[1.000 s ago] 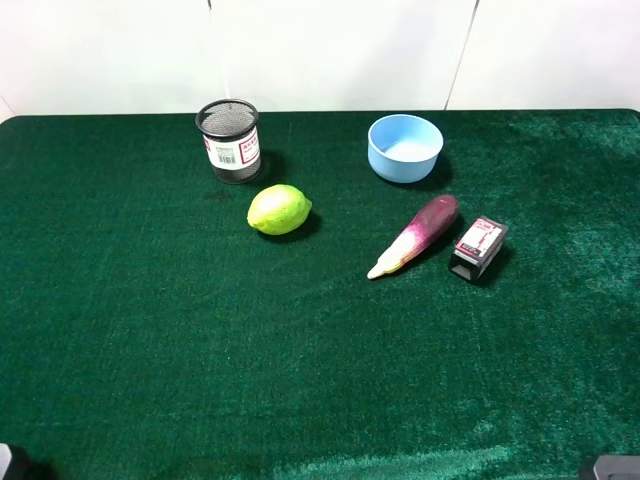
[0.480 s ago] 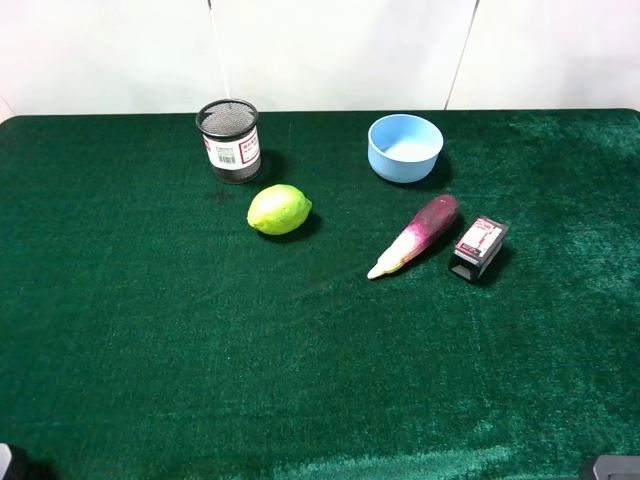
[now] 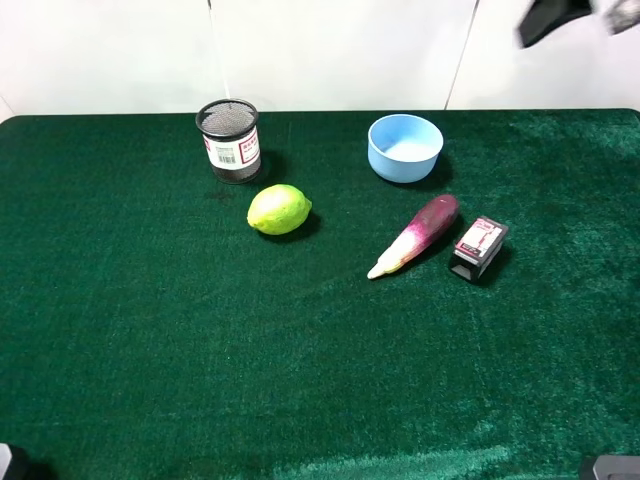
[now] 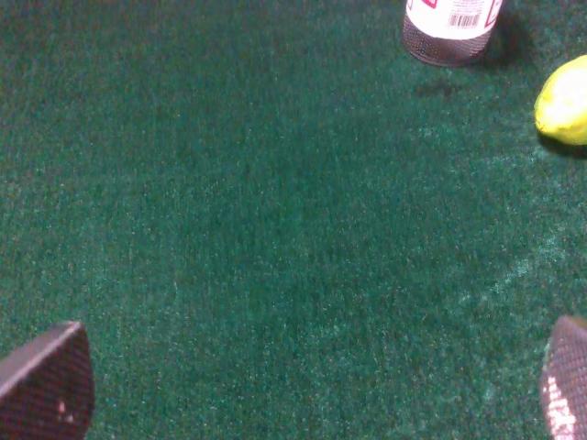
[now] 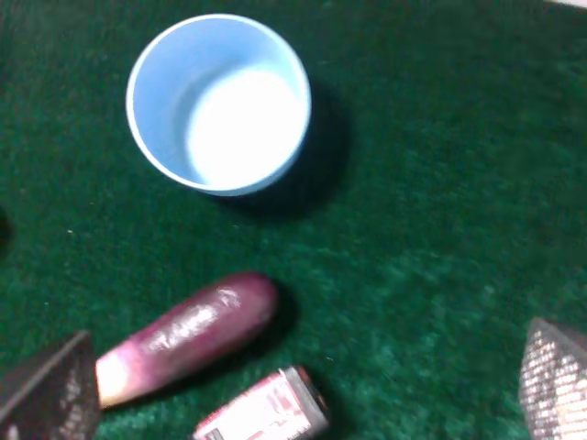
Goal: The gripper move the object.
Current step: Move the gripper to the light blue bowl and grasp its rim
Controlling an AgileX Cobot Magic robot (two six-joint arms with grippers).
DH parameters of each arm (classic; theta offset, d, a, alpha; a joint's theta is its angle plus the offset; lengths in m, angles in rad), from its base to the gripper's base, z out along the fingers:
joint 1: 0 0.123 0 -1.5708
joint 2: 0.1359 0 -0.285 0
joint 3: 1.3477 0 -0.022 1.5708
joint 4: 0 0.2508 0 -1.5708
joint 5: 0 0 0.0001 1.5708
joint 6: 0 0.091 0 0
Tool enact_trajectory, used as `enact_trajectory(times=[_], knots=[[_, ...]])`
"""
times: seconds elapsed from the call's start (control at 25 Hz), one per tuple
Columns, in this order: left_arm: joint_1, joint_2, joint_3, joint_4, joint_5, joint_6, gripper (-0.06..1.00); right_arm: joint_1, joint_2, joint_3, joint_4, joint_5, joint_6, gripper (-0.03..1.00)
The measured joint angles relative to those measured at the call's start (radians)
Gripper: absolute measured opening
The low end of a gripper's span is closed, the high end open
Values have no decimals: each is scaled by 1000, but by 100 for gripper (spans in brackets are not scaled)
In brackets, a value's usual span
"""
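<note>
The right tool hangs wide open and empty over the desk, the blue bowl below and ahead of it; dropping short could knock the eggplant lying nearer, or a shallow pinch slip off the smooth rim

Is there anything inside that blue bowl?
No, the right wrist view looks straight into the blue bowl and shows only its bare bottom.

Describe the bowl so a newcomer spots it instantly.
On the green felt table, look along the far edge, right of centre. The round light-blue plastic bowl stands there, empty, behind the purple-and-white eggplant. It is the only blue thing; the black mesh cup stands well to its left.
</note>
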Motion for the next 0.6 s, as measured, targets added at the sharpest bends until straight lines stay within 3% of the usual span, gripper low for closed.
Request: enact_trajectory(times=[0.2,0.6], knots=[[0,0,0,0,0,0,99,50,145,-89,-9,-5,60,70],[0,0,0,0,0,0,99,54,407,-291,-11,-6,155,70]])
